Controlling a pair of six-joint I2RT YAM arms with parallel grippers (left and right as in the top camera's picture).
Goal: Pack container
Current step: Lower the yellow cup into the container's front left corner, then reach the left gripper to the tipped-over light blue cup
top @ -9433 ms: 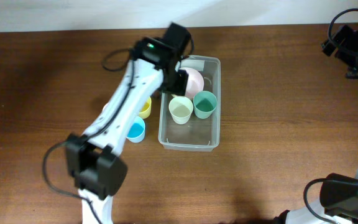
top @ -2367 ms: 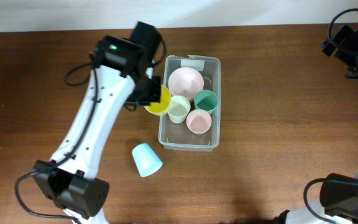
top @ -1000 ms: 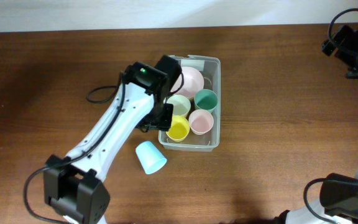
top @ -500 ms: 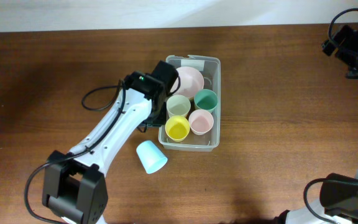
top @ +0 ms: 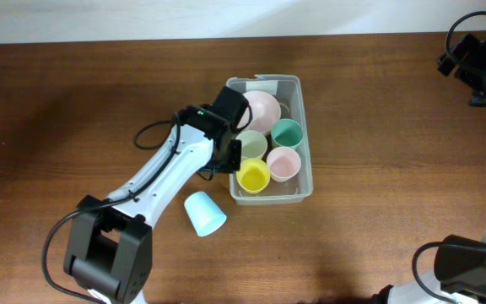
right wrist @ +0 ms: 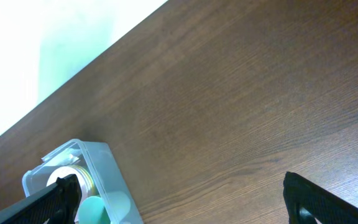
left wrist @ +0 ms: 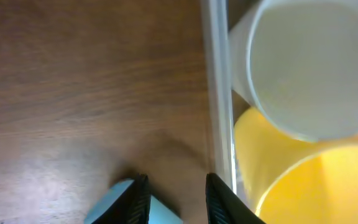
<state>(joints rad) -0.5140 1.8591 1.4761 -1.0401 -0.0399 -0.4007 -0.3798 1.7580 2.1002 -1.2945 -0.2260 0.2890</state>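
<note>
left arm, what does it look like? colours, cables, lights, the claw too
The left arm has smooth white links between boxy black joint housings, the biggest at its base. A small green light glows on the black wrist block, and a thin black cable loops out beside the forearm. The left claw has two dark, glossy fingers with squared-off tips.

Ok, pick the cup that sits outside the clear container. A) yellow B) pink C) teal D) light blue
D: the light blue cup lies on the table, outside the container, while the yellow cup, pink cup and teal cup sit inside it.
</note>
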